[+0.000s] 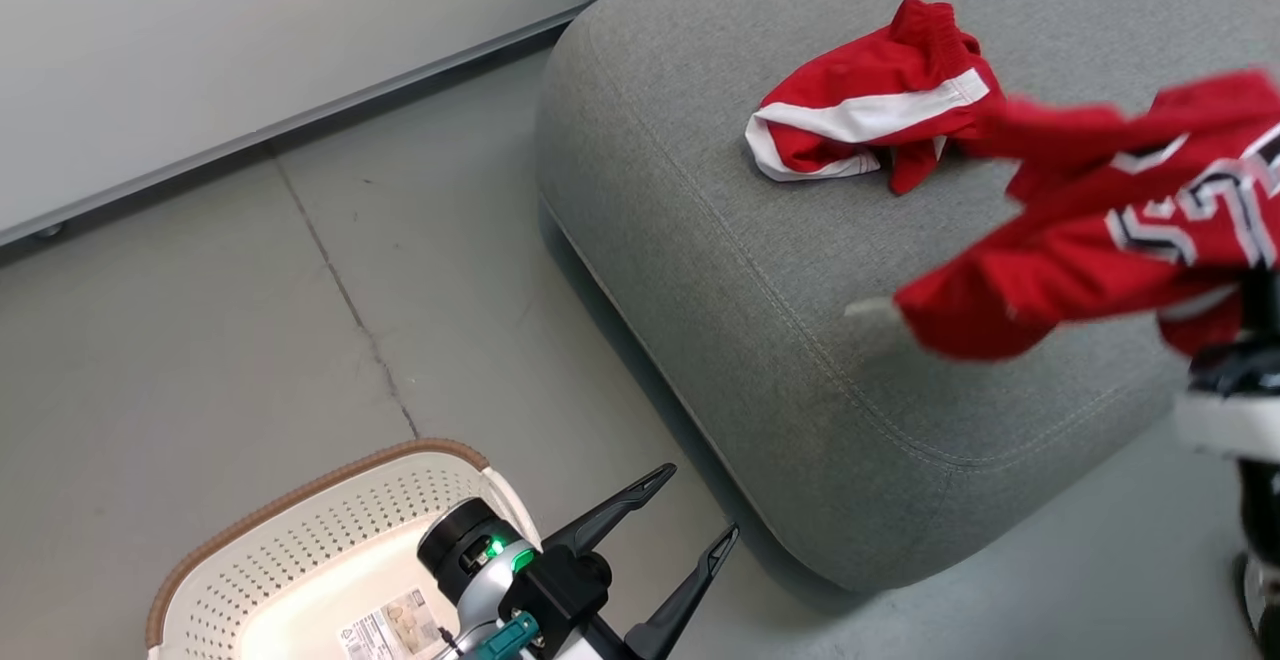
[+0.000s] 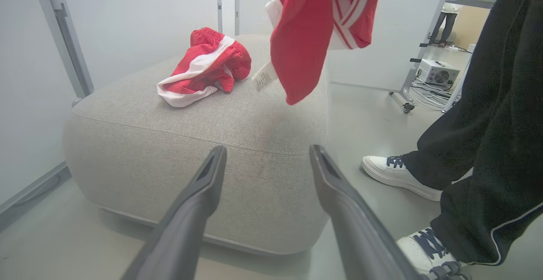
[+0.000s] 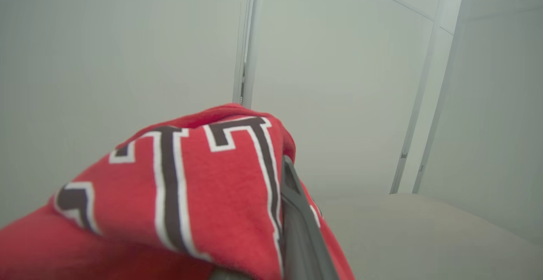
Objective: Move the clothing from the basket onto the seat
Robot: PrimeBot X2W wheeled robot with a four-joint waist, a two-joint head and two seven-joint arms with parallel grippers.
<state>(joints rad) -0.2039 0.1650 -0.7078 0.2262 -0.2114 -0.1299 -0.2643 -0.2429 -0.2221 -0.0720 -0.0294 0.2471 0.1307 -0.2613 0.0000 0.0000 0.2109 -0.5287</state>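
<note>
**Basket** (image 1: pixel 300 495): nearest, on the floor under the left arm. The inside that shows holds a paper label (image 1: pixel 390 625) and no red cloth. The rest is cut off by the frame, so it may not be fully emptied.

**Left gripper** (image 1: pixel 697 503): over the bare floor between basket and seat, fingers spread wide, nothing between them, pointing at the seat.

**Seat** (image 1: pixel 800 340): grey cushion across a strip of bare floor.

**Lettered garment** (image 1: pixel 1100 230): red clothing with black-and-white lettering, in the air above the seat's near right part. The right gripper (image 3: pixel 285 178) is clamped tight on a fold, with one dark finger lying along the cloth. A white tag (image 2: pixel 264 77) dangles from the hem.

**Striped shorts** (image 1: pixel 870 110): red with white trim, crumpled on the seat top farther back, already delivered.

**Person** (image 2: pixel 488 123): dark trousers and white shoes, standing on the floor just beside the seat.

**Risk:**
- The long loose tail hangs toward the cushion's rounded edge, so a release here could let its weight drag the lettered garment off onto the floor.
- Cloth draped over the finger may snag and lift away with the jaws.
</note>
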